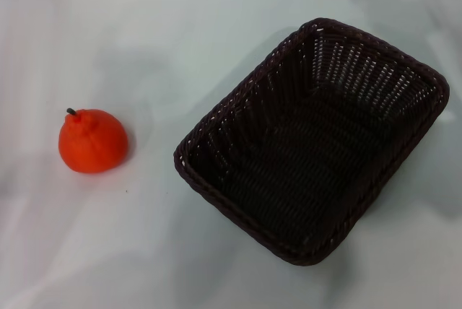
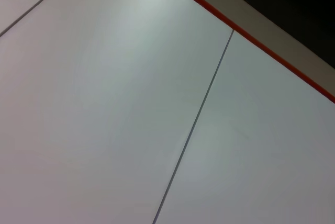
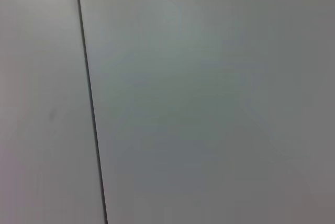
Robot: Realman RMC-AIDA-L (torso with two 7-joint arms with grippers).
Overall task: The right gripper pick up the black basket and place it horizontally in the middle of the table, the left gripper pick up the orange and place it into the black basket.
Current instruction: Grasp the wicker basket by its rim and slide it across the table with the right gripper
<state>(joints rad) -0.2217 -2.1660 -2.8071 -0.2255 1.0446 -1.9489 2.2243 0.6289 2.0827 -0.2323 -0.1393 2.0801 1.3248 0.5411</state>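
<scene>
1 orange [image 1: 93, 141], 1 black basket [image 1: 312, 139], 1 table [image 1: 180, 49]; no pincers in view.

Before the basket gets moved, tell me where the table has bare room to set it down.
The white table is bare along the far side, behind both items, and along the near edge in front of the orange. A narrower bare strip lies between the orange and the black basket. The basket, sitting skewed, crowds the right side. Neither gripper shows.

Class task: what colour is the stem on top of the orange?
The stem on the orange is dark, nearly black; head view.
</scene>
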